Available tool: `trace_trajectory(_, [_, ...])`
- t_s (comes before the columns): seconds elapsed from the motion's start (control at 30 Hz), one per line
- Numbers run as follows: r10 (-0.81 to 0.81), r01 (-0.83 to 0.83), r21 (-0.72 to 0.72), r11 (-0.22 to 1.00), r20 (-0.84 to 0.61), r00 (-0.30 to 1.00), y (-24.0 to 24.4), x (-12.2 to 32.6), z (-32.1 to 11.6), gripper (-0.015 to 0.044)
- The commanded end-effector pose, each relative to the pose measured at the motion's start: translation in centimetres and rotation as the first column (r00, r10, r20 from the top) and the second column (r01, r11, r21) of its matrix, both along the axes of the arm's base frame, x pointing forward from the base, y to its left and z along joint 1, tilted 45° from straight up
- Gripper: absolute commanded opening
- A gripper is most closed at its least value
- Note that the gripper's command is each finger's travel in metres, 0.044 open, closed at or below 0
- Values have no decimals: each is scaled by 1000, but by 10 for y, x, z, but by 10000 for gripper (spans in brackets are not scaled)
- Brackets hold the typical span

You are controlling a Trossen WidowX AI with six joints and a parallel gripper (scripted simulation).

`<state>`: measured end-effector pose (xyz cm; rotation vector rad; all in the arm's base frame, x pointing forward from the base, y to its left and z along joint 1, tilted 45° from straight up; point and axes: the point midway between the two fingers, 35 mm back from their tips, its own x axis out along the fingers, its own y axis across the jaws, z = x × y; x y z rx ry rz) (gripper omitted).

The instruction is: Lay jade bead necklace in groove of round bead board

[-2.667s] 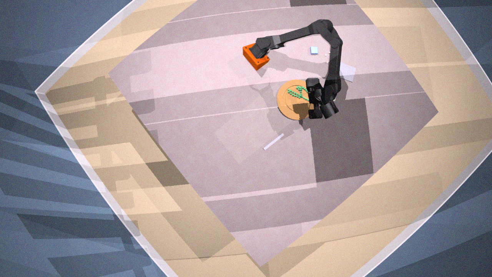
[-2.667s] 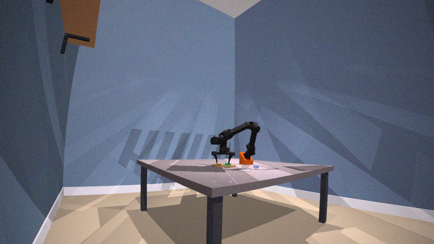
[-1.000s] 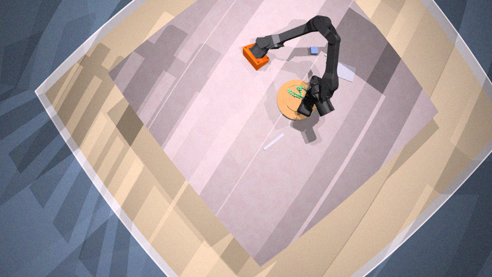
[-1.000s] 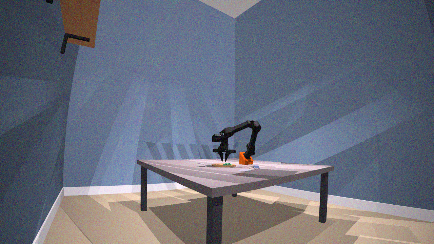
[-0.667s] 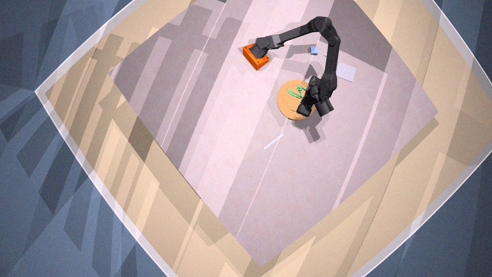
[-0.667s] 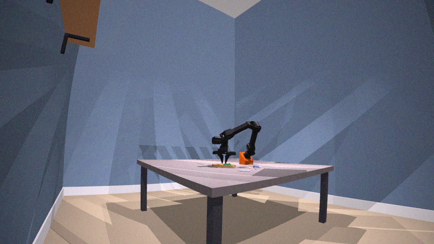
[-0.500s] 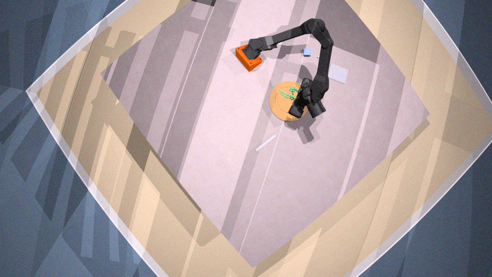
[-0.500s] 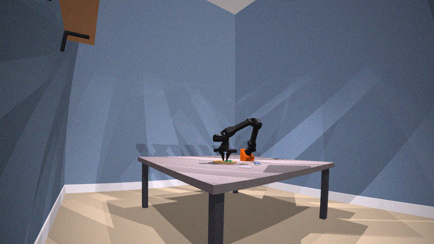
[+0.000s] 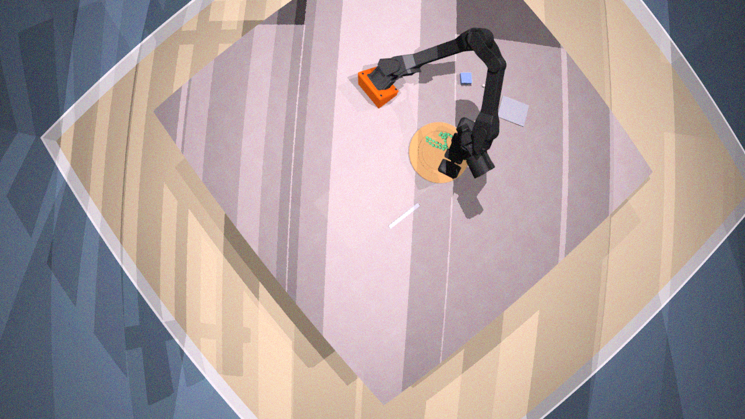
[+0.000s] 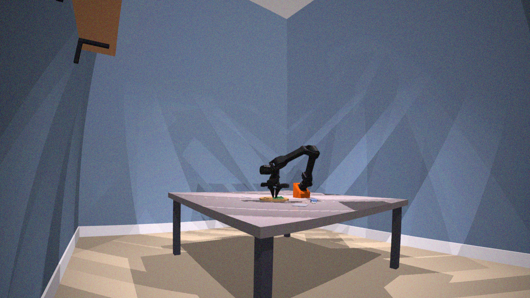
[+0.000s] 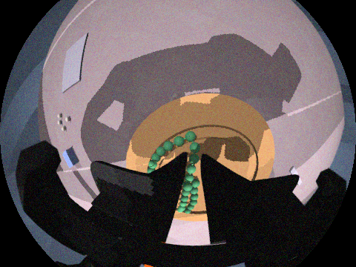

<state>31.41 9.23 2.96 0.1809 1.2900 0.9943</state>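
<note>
The jade bead necklace (image 9: 436, 144) (image 10: 280, 197) (image 11: 179, 141) lies bunched on the round bead board (image 9: 417, 161) (image 10: 263, 199) (image 11: 233, 111). In the wrist view one curve of beads runs near the groove, and a strand crosses the inside to a doubled bunch lower down. Much of the groove carries no beads. My gripper (image 9: 456, 149) (image 10: 274, 197) (image 11: 194, 157) points down low over the board, its fingers open only a narrow gap. A bead of the crossing strand shows between the tips, with a little space on each side. The fingers hide part of the necklace.
A blue block (image 9: 465, 78) (image 10: 313, 200) (image 11: 70, 157), several small pale balls (image 11: 64, 120) and a flat grey pad (image 9: 513, 111) (image 10: 300, 205) (image 11: 75, 63) lie beside the board. A white strip (image 9: 403, 216) lies on its other side. The arm's orange base (image 9: 382, 99) (image 10: 300, 191) stands nearby.
</note>
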Motion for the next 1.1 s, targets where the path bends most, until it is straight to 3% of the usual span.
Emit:
trace_trajectory(0.0, [0,0,0,1000,1,1000,0,0,0,0])
trace_trajectory(1.07, [-4,4,3,1000,-7,1000,-4,14,4,0])
